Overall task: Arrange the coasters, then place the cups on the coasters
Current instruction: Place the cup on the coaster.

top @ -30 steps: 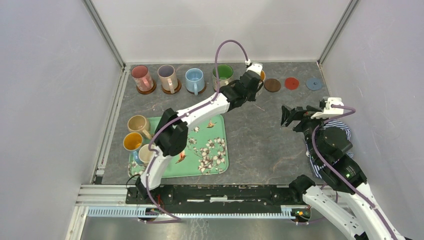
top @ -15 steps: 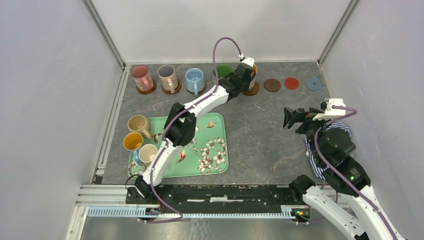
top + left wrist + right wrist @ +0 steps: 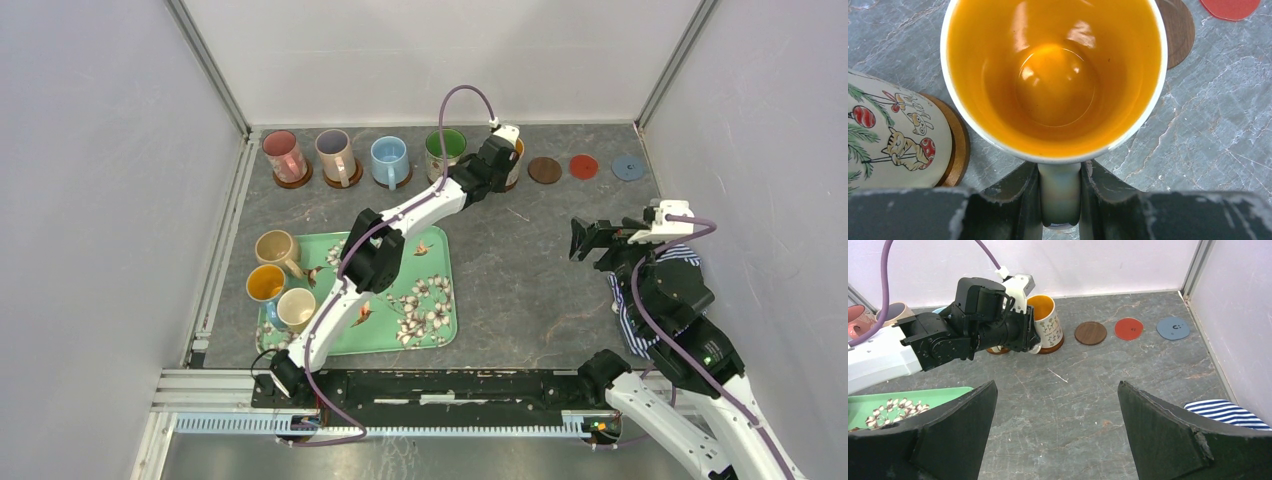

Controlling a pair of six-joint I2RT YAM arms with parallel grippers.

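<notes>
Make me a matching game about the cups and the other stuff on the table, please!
Things:
1. orange cup
2. red coaster
3. pink cup
4. green tray

Clues:
A. left end of the back row
B. handle pinched in the left jaws
C. bare, no cup on it
D. printed with flowers

Pairs: 1-B, 2-C, 3-A, 4-D

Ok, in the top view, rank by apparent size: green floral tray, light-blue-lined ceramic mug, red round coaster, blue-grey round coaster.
1. Green floral tray
2. Light-blue-lined ceramic mug
3. Red round coaster and blue-grey round coaster, which look about alike, so unranked.
</notes>
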